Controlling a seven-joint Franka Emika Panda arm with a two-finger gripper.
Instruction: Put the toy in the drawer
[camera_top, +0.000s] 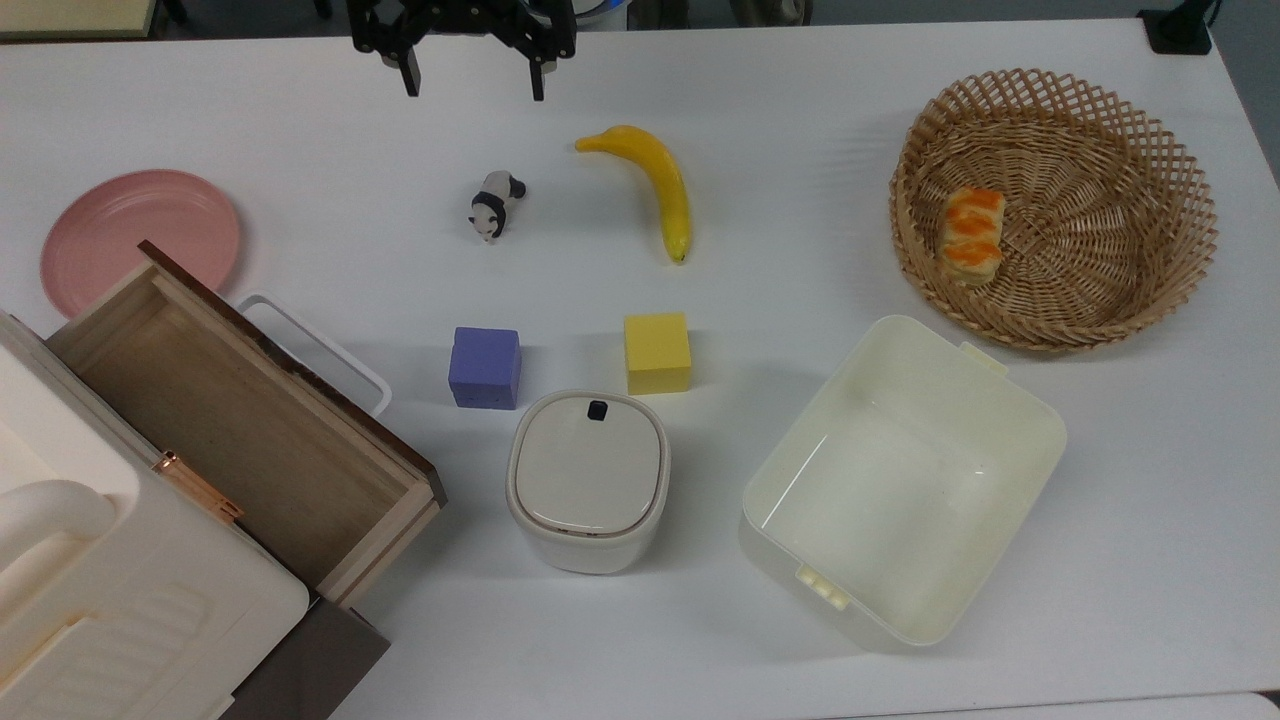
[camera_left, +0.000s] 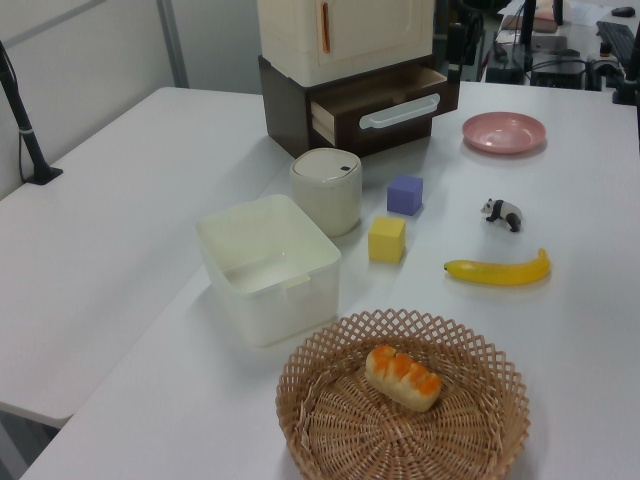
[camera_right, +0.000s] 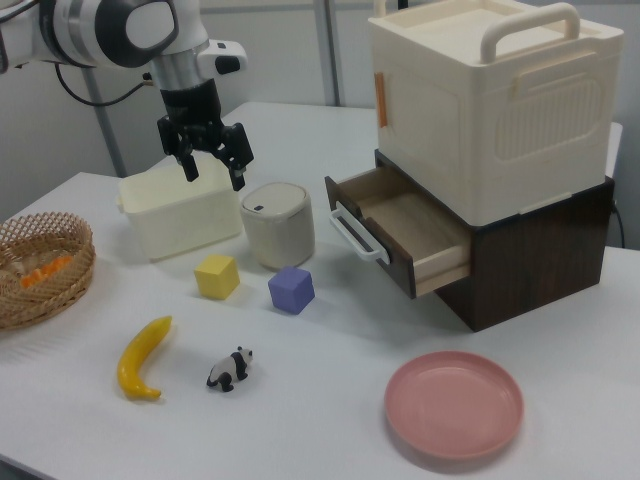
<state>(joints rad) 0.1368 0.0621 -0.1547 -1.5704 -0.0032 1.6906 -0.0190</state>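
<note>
The toy (camera_top: 495, 203) is a small black-and-white panda standing on the white table, also seen in the left view (camera_left: 502, 213) and the right view (camera_right: 230, 369). My gripper (camera_top: 474, 84) hangs open and holds nothing, at the top view's upper edge, well above the table behind the panda; in the right view my gripper (camera_right: 212, 170) floats in front of the cream bin. The drawer (camera_top: 220, 420) is pulled open at the top view's lower left, light wood inside, with a dark front and a white loop handle (camera_top: 320, 345). Its inside looks bare.
A yellow banana (camera_top: 655, 185) lies to the top view's right of the panda. A purple cube (camera_top: 485, 367), a yellow cube (camera_top: 657, 352) and a lidded white pot (camera_top: 588, 478) sit below the panda in the top view, to the right of the drawer. Also a cream bin (camera_top: 1040, 430), a wicker basket (camera_top: 1180, 230) and a pink plate (camera_top: 138, 235).
</note>
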